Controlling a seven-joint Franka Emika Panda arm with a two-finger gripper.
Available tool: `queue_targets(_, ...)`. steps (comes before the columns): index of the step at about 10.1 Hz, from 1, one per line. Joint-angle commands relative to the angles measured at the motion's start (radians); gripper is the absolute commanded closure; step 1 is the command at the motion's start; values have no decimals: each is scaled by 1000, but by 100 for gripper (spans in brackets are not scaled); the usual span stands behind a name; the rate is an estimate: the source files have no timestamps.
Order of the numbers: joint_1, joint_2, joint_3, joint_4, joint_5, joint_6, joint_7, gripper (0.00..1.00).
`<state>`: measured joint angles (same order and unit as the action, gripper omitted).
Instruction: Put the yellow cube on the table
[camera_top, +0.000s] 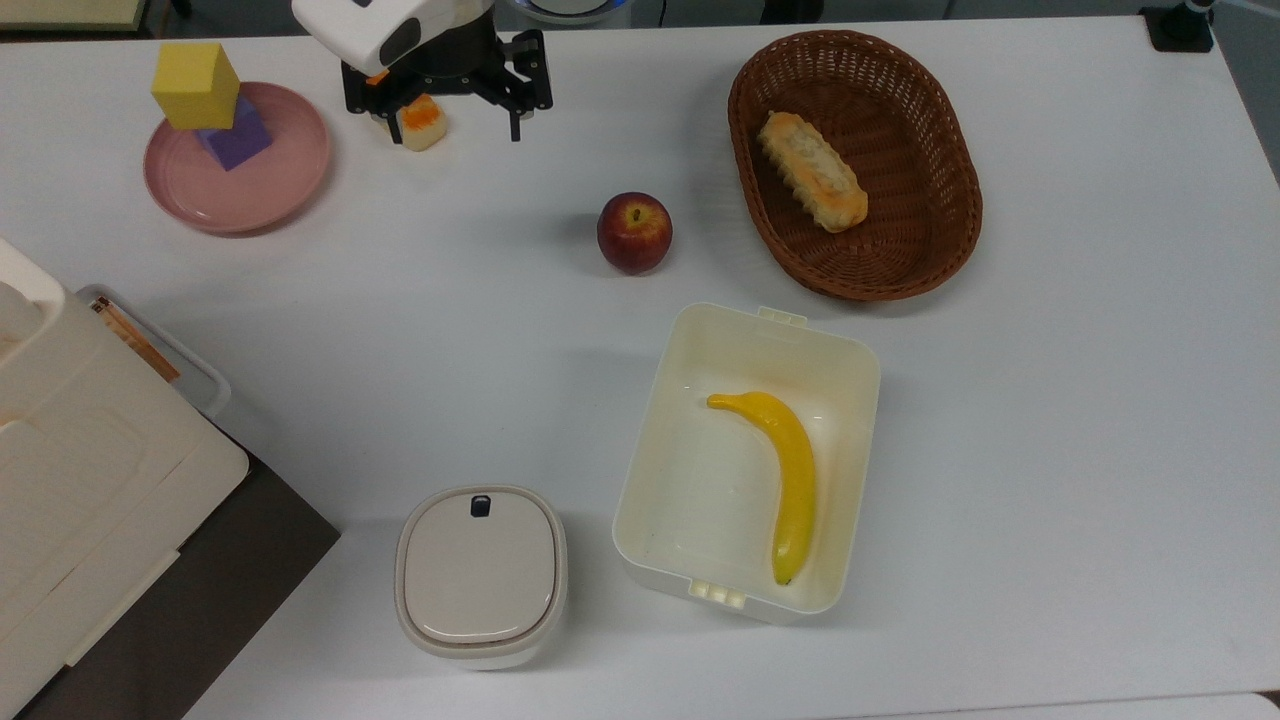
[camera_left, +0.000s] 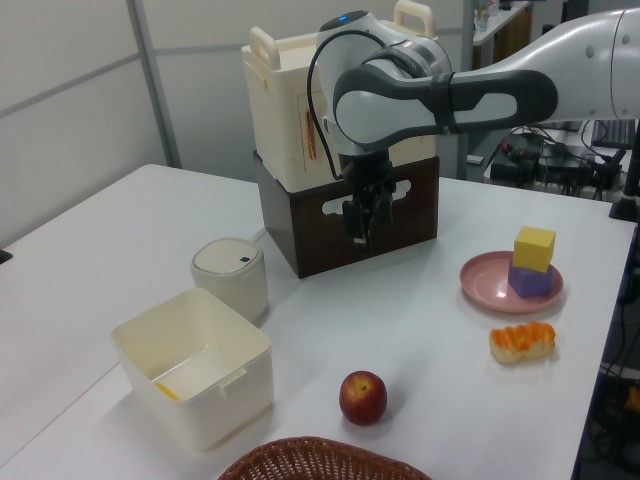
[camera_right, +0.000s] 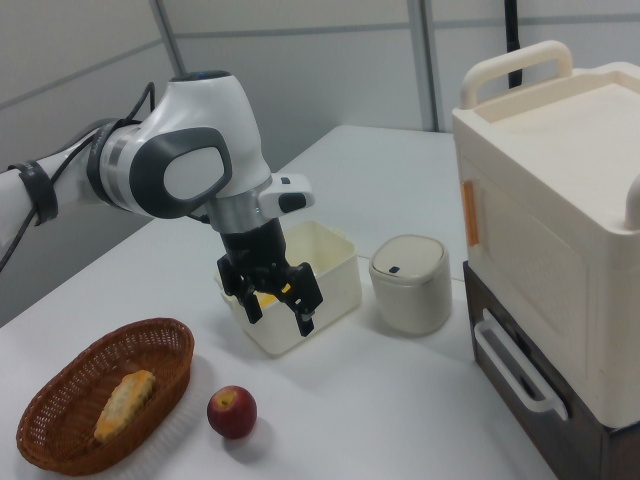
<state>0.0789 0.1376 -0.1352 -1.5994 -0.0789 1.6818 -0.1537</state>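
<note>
I see the matte yellow foam cube (camera_top: 195, 85) atop the small purple cube (camera_top: 238, 137) – black 2-finger gripper (camera_right: 278, 306) spread wide, empty, above the white table (camera_top: 420, 300).

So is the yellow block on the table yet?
No. The yellow cube still sits on top of the purple cube, which rests on the pink plate; it touches no bare table.

A white table (camera_left: 120, 230) seen from one side. A white and grey robot arm reaches in from the left view's right, its gripper (camera_left: 362, 222) hanging above the table in front of a brown crate topped by a cream box. At the right, the yellow cube (camera_left: 534, 248) sits on a purple cube (camera_left: 529, 280) on a pink plate (camera_left: 485, 275) (a piece of orange-topped bread (camera_left: 521, 341) lies just in front). An apple (camera_left: 362, 397), a lidded pot and an open cream tub stand nearer.
</note>
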Motion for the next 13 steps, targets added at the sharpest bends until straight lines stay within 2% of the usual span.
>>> queue_targets(1,12,5,-6,9,10,-16,6,0)
queue_targets(8,22,8,-6,6,7,-43,-3,0)
queue_targets(13,1,-9,-20,12,5,-53,-3,0)
